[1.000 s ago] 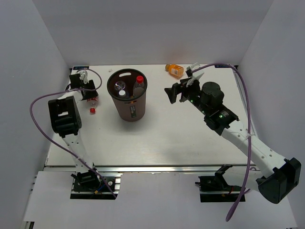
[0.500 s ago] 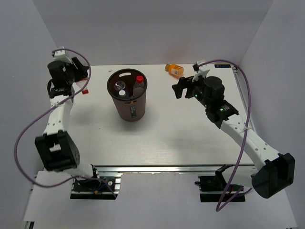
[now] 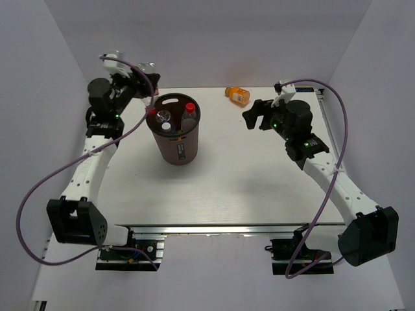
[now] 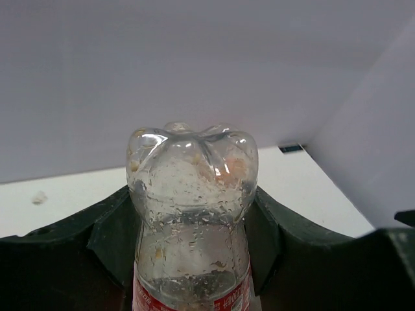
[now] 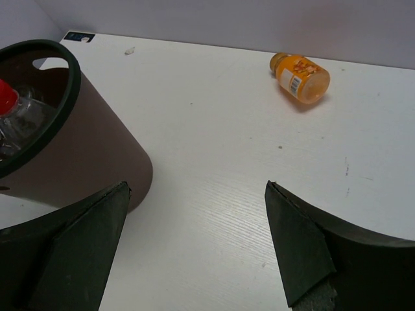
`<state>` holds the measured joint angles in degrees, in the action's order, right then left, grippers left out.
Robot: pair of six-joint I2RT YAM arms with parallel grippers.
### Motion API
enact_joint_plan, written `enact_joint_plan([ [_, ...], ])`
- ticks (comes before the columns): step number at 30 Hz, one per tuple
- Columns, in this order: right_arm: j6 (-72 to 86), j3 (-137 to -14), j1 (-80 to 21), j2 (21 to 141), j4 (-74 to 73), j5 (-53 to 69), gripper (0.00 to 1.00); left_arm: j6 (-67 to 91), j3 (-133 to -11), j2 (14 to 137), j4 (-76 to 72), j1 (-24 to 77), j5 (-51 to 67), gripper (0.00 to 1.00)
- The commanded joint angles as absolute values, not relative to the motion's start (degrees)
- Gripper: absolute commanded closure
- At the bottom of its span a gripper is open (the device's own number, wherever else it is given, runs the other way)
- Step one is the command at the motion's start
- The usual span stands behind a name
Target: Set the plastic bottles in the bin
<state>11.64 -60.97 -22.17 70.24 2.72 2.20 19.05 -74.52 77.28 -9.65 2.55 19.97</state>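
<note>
On the table (image 3: 246,181) the bin (image 3: 170,146) stands upright left of centre, and I count at least two bottles (image 3: 189,111) inside it. My left gripper (image 4: 192,223) hovers by the bin's far-left rim, fingers pinching a clear red-labelled bottle (image 4: 192,188), not yet dropped. My right gripper (image 5: 194,246) is spread and empty, near the orange bottle (image 5: 299,78) lying at the far edge, the only loose one I see.
</note>
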Motion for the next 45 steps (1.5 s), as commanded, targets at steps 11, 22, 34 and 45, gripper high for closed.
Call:
enact_joint_plan([
  [11, 18.3, -67.8, -20.1, 78.6, 3.3, 1.8, 0.11, 19.1, -70.6, 81.5, -12.0, 11.1, 12.2, 0.42],
  [22, 20.0, -94.5, -20.6, 105.4, -3.4, -2.1, 0.11, 16.7, -70.3, 76.1, -8.4, 11.2, 10.4, 0.02],
  [34, 14.2, -125.1, -20.8, 132.1, 2.7, -12.5, 0.11, 15.3, -65.6, 68.3, -6.9, 11.2, 3.8, 0.02],
  [45, 17.9, -133.9, -18.3, 147.0, 13.9, -18.1, 0.11, 14.2, -59.4, 63.5, -7.8, 11.2, 0.8, 0.02],
])
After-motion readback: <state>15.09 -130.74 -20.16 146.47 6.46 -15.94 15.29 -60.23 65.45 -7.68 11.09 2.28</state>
